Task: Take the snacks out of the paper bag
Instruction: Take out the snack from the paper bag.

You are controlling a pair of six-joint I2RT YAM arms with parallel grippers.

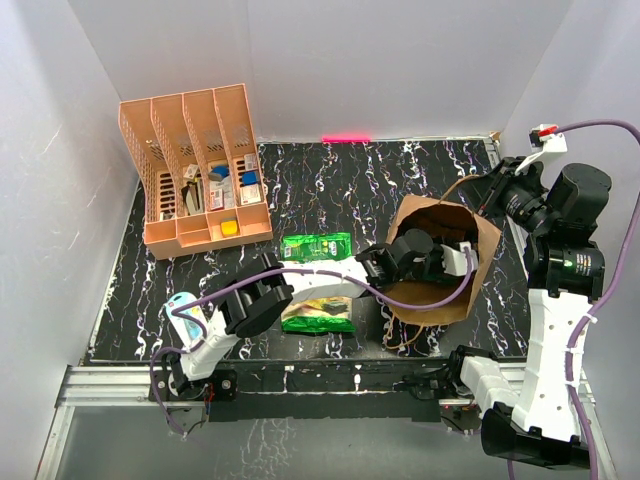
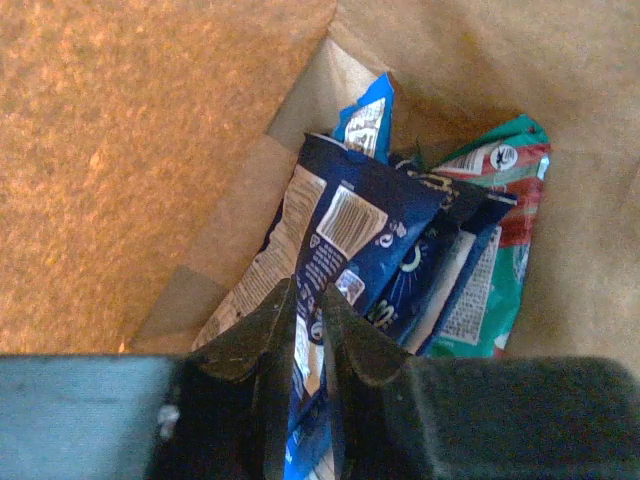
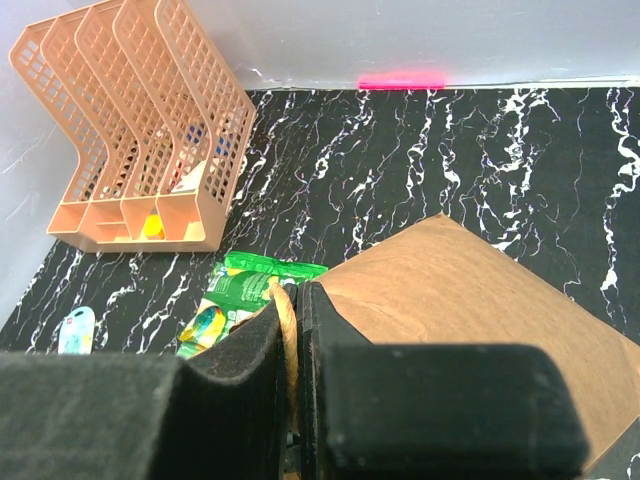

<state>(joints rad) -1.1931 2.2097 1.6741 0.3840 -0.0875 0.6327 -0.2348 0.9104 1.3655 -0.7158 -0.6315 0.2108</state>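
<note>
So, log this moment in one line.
left gripper: shut above blue packet in paper bag | right gripper: shut on handle | one green packet out

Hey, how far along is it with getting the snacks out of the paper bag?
Done: one green packet lies on the table outside the paper bag. In hand: the left tool is over a dark blue packet inside it while the right tool grips the handle. Left: that one plus at least a light blue packet and a green-and-red packet.
</note>
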